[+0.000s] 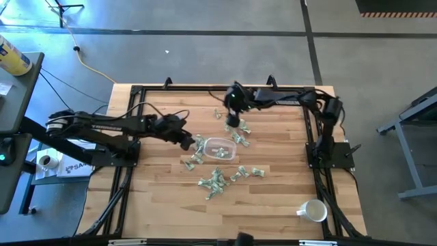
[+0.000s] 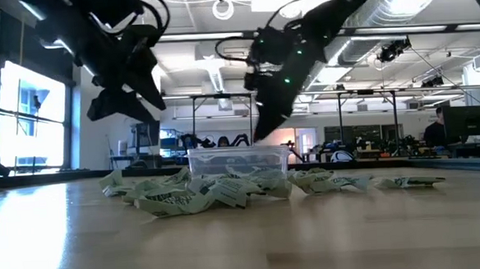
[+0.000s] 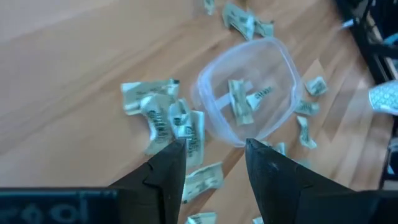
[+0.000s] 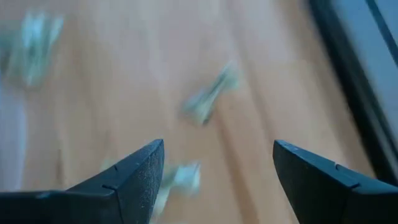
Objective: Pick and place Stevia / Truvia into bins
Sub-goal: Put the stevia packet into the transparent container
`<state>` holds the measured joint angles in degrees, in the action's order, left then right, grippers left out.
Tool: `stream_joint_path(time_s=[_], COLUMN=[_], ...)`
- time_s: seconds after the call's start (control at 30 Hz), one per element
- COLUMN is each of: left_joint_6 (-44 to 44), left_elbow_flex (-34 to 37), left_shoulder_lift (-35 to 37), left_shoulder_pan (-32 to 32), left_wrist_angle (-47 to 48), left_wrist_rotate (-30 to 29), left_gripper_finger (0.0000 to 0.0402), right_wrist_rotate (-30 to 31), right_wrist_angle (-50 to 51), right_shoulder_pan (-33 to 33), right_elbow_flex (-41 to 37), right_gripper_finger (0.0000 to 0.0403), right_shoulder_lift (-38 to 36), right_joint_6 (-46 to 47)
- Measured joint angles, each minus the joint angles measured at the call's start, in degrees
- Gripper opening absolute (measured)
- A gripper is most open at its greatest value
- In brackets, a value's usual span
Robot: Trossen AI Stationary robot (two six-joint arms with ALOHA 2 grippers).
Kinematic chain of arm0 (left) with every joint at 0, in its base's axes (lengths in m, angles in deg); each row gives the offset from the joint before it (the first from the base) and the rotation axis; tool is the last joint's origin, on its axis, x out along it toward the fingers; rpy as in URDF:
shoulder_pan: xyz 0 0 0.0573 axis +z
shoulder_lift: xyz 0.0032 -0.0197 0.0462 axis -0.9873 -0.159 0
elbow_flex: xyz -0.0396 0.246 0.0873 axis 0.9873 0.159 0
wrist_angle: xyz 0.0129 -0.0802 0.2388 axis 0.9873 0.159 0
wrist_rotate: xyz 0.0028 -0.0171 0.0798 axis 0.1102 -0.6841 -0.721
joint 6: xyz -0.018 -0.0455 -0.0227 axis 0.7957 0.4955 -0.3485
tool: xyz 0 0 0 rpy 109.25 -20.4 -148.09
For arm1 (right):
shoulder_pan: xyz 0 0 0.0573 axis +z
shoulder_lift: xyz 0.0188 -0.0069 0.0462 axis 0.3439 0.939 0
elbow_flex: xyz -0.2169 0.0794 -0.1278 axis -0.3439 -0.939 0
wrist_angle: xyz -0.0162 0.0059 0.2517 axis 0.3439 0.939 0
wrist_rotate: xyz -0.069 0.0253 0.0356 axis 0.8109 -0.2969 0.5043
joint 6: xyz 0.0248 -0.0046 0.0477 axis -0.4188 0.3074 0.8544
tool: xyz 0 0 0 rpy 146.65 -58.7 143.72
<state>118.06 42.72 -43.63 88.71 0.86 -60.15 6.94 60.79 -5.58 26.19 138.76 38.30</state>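
A pale wood-plank table (image 1: pixel 164 205) edged by a black frame (image 1: pixel 205 88) stands on a grey floor; at table height the room behind shows as an open workshop with tall windows at left, ceiling lights and benches, and a person (image 2: pixel 434 132) at the far right. Off the table's left edge sit a tape roll (image 1: pixel 46 161), a white box (image 1: pixel 75 166) and a yellow can (image 1: pixel 13 56). The left arm reaches in from the left, its gripper (image 1: pixel 188 142) above the table just left of the bin (image 1: pixel 220 148), fingers (image 3: pixel 166 168) spread and empty over a cluster of packets (image 3: pixel 168 121). The clear bin sits near the table's middle with two or three packets (image 3: pixel 245 98) inside. Loose packets (image 1: pixel 217 181) lie scattered around it: beside its left rim, behind it, to its right and in a clump on its near side. The right arm folds across the far edge, its gripper (image 1: pixel 233 121) hanging just behind the bin, fingers (image 4: pixel 134 171) wide apart and empty, blurred packets (image 4: pixel 211 93) on the wood beneath. A white mug (image 1: pixel 313 210) stands alone at the near right corner, well apart from everything
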Motion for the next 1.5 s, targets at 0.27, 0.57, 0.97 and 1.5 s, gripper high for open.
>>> stream_joint_path(time_s=[0.27,0.57,0.97,1.5], left_joint_6=[-1.47,-3.08,-13.91,-13.64], left_elbow_flex=[4.74,8.92,10.28,10.28], left_shoulder_lift=[8.28,12.95,15.66,15.64], left_shoulder_pan=[0.02,4.68,15.81,17.64], left_wrist_angle=[-0.42,4.67,5.56,5.43], left_wrist_rotate=[-2.90,-1.18,13.84,16.42], left_gripper_finger=[0.0200,0.0200,0.0200,0.0200], right_wrist_rotate=[-0.14,6.39,-0.58,-0.91], right_wrist_angle=[11.67,22.38,30.82,33.29], right_shoulder_pan=[0.93,1.97,-1.64,-0.16], right_elbow_flex=[20.29,34.18,35.09,40.44], right_gripper_finger=[0.0291,0.0277,0.0183,0.0233], right_shoulder_lift=[15.12,25.11,25.31,25.20], right_joint_6=[9.32,11.94,22.74,32.88])
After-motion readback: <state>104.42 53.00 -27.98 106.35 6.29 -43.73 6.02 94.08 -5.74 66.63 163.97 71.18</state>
